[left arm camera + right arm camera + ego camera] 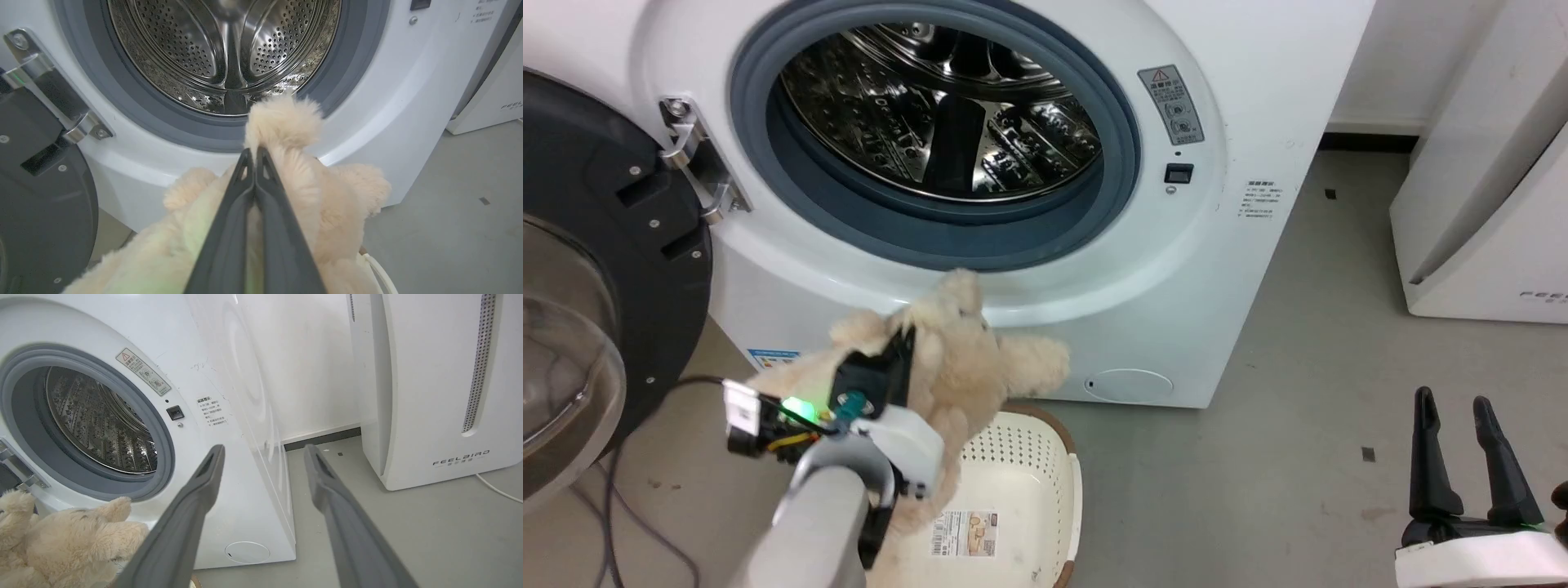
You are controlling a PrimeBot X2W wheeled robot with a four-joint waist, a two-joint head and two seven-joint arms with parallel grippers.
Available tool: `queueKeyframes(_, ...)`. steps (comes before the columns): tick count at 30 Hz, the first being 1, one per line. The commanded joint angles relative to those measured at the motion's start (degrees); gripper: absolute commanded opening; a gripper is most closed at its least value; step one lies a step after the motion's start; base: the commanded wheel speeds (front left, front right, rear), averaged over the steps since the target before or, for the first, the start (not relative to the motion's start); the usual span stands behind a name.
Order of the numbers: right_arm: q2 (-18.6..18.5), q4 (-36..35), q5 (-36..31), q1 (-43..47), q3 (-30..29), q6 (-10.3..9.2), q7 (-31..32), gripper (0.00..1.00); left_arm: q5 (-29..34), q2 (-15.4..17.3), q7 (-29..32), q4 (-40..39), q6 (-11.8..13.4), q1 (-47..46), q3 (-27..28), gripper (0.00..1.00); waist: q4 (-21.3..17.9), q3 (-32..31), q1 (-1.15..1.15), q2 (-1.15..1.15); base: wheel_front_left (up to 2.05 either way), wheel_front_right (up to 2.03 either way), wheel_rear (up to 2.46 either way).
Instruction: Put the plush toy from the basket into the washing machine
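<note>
My left gripper (255,152) is clamped on the toy (286,122), with the basket (1045,457) below and the open washer (1241,122) just ahead of its tips. My right gripper (1452,398) is spread wide and empty.

basket (1031,457) half hidden | door (605,245) cropped left | label (964,532) seemingly unreadable
</note>
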Motion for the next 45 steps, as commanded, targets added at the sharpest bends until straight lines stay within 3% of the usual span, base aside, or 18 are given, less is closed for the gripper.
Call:
queueKeyframes(1, -0.04, -0.14, 0.17, -0.23, 0.05, -0.04, -0.26, 1.00, -0.35, 0.30, -0.33, -1.34, 0.43, -1.59, 0.76, 0.00, -0.35, 0.44, 0.00, 0.00, 0.00, 0.00, 0.00)
queueKeyframes(14, -0.04, -0.15, 0.95, -2.22, -0.16, -0.04, -0.26, 1.00, -1.11, 1.89, -0.33, -7.72, 1.61, -7.45, 6.92, 0.00, -3.19, 4.96, 0.00, 0.00, 0.00, 0.00, 0.00)
queueKeyframes(22, -0.04, -0.85, 1.57, -7.45, 0.81, -0.04, -0.26, 1.00, -0.32, 3.08, -0.34, -8.68, 2.92, -14.33, 11.53, 0.00, -6.68, 13.28, 0.00, 0.00, 0.00, 0.00, 0.00)
queueKeyframes(45, -0.04, -2.40, 5.05, -17.58, 1.66, -0.04, -0.26, 1.00, 2.63, 8.27, -0.34, -7.39, 1.70, -33.83, 19.95, 0.00, -14.86, 32.79, 0.00, 0.00, 0.00, 0.00, 0.00)
